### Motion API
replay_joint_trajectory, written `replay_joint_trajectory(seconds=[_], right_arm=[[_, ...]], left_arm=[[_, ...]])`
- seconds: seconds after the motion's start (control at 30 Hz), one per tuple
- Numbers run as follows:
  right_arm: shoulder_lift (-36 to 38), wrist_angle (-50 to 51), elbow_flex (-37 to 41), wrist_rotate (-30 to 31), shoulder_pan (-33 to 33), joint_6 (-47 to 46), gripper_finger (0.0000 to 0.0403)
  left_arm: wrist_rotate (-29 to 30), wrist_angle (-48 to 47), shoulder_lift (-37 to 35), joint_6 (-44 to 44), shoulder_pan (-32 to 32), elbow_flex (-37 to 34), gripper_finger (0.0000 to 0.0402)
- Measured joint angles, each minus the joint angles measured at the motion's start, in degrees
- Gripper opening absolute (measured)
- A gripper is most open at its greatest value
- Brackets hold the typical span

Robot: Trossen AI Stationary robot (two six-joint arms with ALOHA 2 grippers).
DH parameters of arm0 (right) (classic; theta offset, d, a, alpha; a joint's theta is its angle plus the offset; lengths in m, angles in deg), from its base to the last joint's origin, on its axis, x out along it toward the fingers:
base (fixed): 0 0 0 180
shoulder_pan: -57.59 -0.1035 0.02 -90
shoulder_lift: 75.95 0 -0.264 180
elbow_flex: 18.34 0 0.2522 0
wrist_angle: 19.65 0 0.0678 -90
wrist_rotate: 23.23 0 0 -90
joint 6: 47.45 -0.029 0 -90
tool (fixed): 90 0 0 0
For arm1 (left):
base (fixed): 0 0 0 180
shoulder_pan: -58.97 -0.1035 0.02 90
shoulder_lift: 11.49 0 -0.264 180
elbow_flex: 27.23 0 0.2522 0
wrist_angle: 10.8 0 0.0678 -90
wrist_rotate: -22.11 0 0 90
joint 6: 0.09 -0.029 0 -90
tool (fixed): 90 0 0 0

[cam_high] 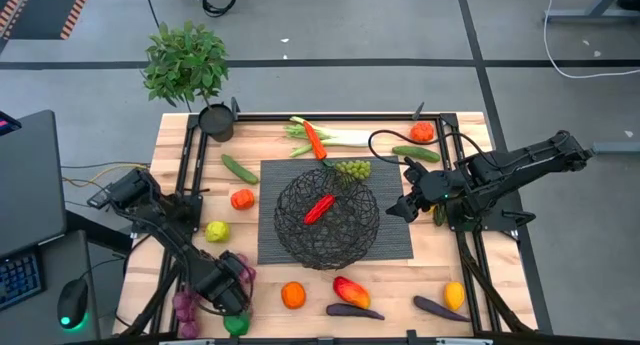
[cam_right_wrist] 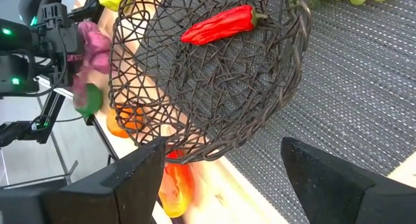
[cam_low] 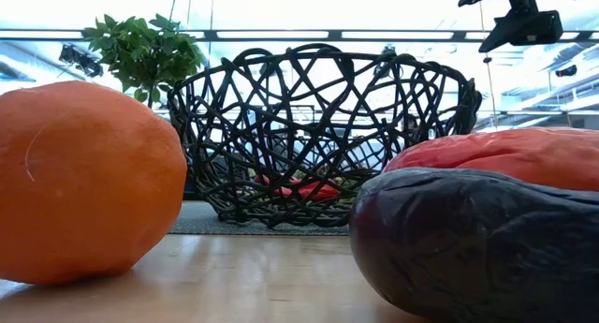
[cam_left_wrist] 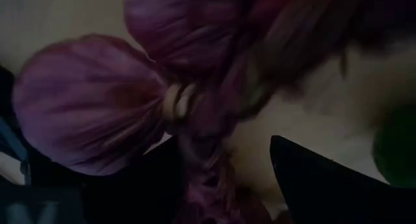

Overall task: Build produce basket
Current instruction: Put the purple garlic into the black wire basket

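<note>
An orange (cam_low: 84, 183) and a dark purple eggplant (cam_low: 482, 243) are sitting closest to the low camera on the wooden table (cam_high: 400, 285), with a red-and-yellow pepper (cam_low: 510, 153) lying just behind the eggplant. Along that same near edge, the left gripper (cam_high: 222, 288) is reaching down at the table's front left corner, right against a bunch of purple onions (cam_left_wrist: 91, 100) that is filling its wrist view beside a green fruit (cam_high: 237, 324); whether its jaws are gripping the bunch cannot be told. Another eggplant (cam_high: 440, 307) and a lemon (cam_high: 454, 294) are resting toward the front right.

Farther in, the basket (cam_high: 327, 218) is standing on a grey mat (cam_high: 395, 230) at the table's middle, holding one red chili (cam_high: 319, 208). The right gripper (cam_high: 407, 207) is hovering just beside the basket's right rim, its jaws standing apart and holding nothing.

Beyond the basket, green grapes (cam_high: 351, 169), a cucumber (cam_high: 239, 167), a leek (cam_high: 330, 137) and a tomato (cam_high: 422, 132) are lying along the far side, and a potted plant (cam_high: 190, 70) is standing at the far left corner.
</note>
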Motion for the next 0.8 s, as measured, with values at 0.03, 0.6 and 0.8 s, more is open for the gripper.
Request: replay_joint_trajectory(seconds=[0.03,0.6,0.8], right_arm=[[0.0,0.0,0.0,0.0,0.0,0.0,0.0312],[0.0,0.0,0.0,0.0,0.0,0.0,0.0312],[0.0,0.0,0.0,0.0,0.0,-0.5,0.0312]], left_arm=[[0.0,-0.2,0.1,-0.1,0.0,0.0,0.0233],[-1.2,-4.9,-2.4,-3.9,-2.0,0.9,0.0035],[0.4,-15.5,-6.3,-6.7,-4.8,5.5,0.0056]])
